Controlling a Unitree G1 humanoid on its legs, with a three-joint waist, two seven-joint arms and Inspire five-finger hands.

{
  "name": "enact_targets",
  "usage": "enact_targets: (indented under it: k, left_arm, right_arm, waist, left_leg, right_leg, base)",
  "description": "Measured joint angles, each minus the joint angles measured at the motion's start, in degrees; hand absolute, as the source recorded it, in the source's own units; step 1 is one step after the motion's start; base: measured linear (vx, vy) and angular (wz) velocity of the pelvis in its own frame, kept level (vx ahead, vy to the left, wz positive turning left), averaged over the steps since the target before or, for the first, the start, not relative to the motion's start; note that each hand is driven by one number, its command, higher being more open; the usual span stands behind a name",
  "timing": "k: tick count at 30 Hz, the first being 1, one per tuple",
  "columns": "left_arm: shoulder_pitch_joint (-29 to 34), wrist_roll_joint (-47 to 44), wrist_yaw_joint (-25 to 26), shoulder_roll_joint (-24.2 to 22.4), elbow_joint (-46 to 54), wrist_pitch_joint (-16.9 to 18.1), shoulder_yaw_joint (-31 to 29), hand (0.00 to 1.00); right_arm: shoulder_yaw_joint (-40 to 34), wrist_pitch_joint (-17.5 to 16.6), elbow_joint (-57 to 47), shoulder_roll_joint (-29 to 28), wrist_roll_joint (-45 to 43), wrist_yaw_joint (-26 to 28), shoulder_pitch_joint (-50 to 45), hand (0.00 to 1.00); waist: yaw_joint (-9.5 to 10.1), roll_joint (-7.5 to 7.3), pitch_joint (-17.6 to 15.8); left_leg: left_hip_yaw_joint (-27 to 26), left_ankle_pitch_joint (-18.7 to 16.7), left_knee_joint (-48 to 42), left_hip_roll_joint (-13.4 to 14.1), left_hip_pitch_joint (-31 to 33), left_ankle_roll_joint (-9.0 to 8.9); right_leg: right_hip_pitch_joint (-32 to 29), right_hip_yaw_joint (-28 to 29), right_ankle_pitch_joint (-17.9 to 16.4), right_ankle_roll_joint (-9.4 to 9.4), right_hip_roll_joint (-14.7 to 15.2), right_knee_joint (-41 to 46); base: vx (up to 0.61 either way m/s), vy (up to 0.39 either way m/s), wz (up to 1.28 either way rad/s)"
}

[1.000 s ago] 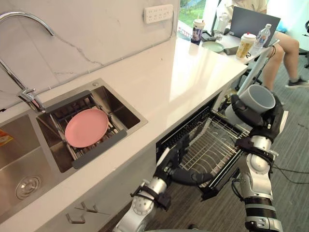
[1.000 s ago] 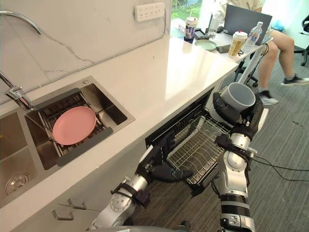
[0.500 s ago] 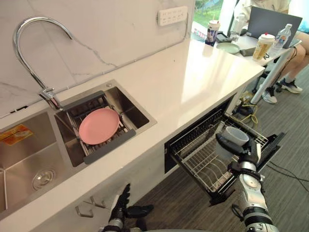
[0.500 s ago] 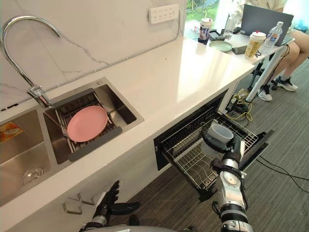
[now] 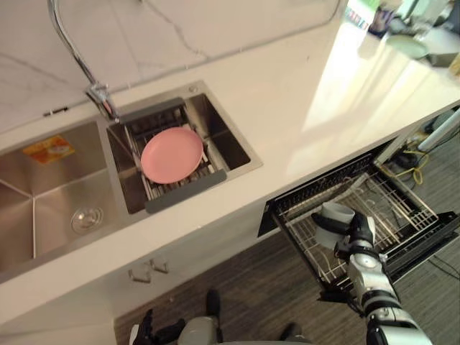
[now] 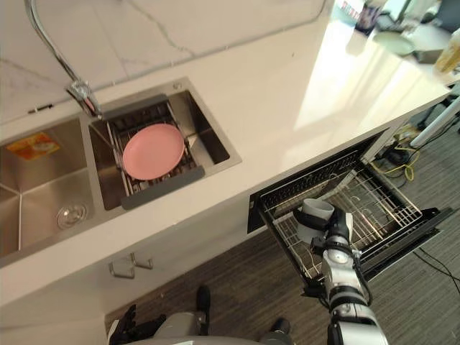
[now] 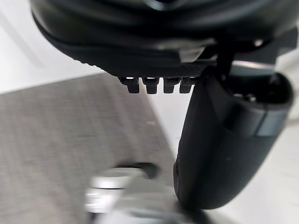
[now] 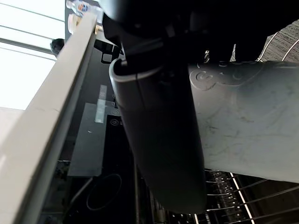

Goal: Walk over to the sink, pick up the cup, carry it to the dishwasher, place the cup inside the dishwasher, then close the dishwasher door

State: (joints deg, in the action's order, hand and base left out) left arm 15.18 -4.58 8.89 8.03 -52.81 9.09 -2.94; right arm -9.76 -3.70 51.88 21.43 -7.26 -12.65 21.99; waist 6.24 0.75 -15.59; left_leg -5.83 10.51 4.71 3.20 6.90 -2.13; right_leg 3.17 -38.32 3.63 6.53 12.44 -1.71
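— Down over the pulled-out silver wire dishwasher rack [image 5: 402, 205], the right hand [image 5: 361, 231] is holding the round grey cup [image 5: 332, 217]!
— How is it gripping?
— Thumb and fingers are curling round the cup's wall, mouth pointing up.
— And the left hand [image 5: 147, 334]?
— Hanging low near the floor. It's open, holding nothing.

- My right hand [image 5: 358, 232] covers the middle of the cup [image 5: 334, 214]; I can't tell whether it touches the rack [image 5: 404, 208].
- The tap [image 5: 102, 102] is cut off at the top edge.
- My left hand [image 5: 147, 333] is cropped at the bottom edge.
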Motion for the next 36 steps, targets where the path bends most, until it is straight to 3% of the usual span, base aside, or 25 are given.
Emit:
enact_targets:
  k: [6, 12, 13, 19, 25, 30, 34, 36]
  left_arm:
    - [-1.9, -2.4, -0.6, 0.2, 0.0, 1.4, -1.1, 1.0]
    - [-3.7, -3.3, -1.6, 0.9, 0.6, 1.8, -0.9, 1.0]
    - [-3.9, -3.4, -1.7, 1.0, 0.6, 1.8, -0.8, 1.0]
    - [-6.2, -3.8, -2.7, 2.4, 0.6, 1.5, 1.0, 1.0]
    - [-7.1, -3.8, -2.7, 2.5, 0.7, 1.5, 1.2, 1.0]
    - [-7.2, -3.8, -2.9, 2.6, 0.8, 1.7, 2.0, 1.0]
    - [-7.2, -3.8, -2.5, 3.0, 0.8, 2.1, 2.9, 1.0]
    - [-7.2, -3.7, -2.3, 3.0, 0.5, 2.4, 3.0, 1.0]
  right_arm:
    - [0.0, -0.1, 3.7, 1.7, -2.7, 0.2, 5.1, 0.0]
    - [0.3, -0.7, 5.9, 2.0, -2.6, -0.8, 9.0, 0.0]
    - [0.6, -0.7, 5.9, 2.1, -2.6, -0.8, 9.5, 1.0]
    - [4.8, 1.7, 6.9, 4.1, -1.7, 3.9, 12.2, 1.0]
    - [5.7, 4.5, 10.5, 4.5, -1.0, 5.6, 15.7, 1.0]
    - [6.2, 11.3, 10.8, 5.4, 3.7, 6.3, 18.5, 1.0]
    - [6.5, 10.5, 10.8, 5.4, 4.0, 0.2, 18.5, 1.0]
    - [8.0, 7.6, 10.0, 4.7, 3.5, -2.5, 18.1, 1.0]
  waist:
    - [3.06, -1.8, -7.0]
    - [4.42, -2.01, -9.0]
    - [4.42, -2.01, -9.2]
    - [5.38, -1.97, -9.7]
    - [5.48, -1.89, -10.3]
    - [5.61, -1.89, -10.3]
    - [5.53, -1.93, -10.3]
    - [5.6, -1.92, -10.3]
  left_leg:
    - [2.5, 1.0, 0.1, 0.1, 2.7, -0.04]
    - [4.2, 1.9, 0.2, 0.0, 5.9, -0.1]
    - [4.2, 1.9, 0.2, 0.0, 6.1, -0.15]
    - [5.1, 2.5, 0.2, 0.2, 8.5, -0.18]
    - [6.7, 2.9, 0.2, 0.2, 8.9, -0.54]
    - [6.8, 3.2, 0.2, 0.2, 9.0, -0.84]
    - [6.5, 3.2, 0.2, 0.4, 7.8, -0.94]
    - [5.2, 3.0, 0.2, 0.7, 6.5, -1.12]
  right_leg:
    - [-1.6, -0.8, -0.5, -1.35, -0.3, 1.5]
    - [-4.3, -0.4, -1.3, -2.35, -0.1, 3.1]
    - [-4.6, -0.4, -1.3, -2.28, -0.1, 3.2]
    - [-7.4, -0.8, -2.8, -0.76, 0.5, 5.8]
    - [-7.5, -0.4, -4.1, -1.12, 0.7, 7.5]
    - [-8.0, 0.6, -5.0, -0.8, 0.8, 8.4]
    - [-7.0, 1.1, -4.9, -0.69, 0.7, 8.1]
    - [-6.2, 2.5, -4.2, -0.18, 0.4, 7.1]
  base:
    - [-0.05, 0.015, 0.25]
    - [-0.02, 0.017, 0.16]
    - [-0.04, 0.026, -0.01]
    - [-0.01, 0.004, 0.05]
    - [0.0, 0.005, 0.15]
    - [-0.04, 0.006, 0.02]
    - [-0.04, -0.002, -0.06]
    - [-0.06, 0.004, -0.26]
